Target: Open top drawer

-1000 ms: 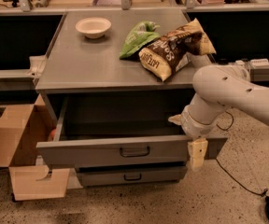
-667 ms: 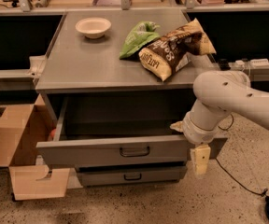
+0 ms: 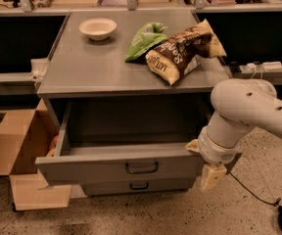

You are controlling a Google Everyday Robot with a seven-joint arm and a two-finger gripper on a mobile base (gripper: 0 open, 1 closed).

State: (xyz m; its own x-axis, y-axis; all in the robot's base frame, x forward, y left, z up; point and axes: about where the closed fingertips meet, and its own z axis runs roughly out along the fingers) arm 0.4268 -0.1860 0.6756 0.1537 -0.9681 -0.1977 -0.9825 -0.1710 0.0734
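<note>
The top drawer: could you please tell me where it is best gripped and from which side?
Probably the loop handle at the middle of the face of the top drawer, approached from the front: it is a horizontal bar standing off the flat panel. The gripper hangs by the drawer's right front corner.

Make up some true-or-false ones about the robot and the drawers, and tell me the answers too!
1. The top drawer is pulled out. True.
2. The white bowl sits inside the top drawer. False: it sits on the cabinet top.
3. The gripper hangs by the right end of the drawer's front. True.
4. The brown chip bag lies on the floor. False: it lies on the cabinet top, next to the green bag.
5. A cardboard box stands on the floor at the left of the camera view. True.
</note>
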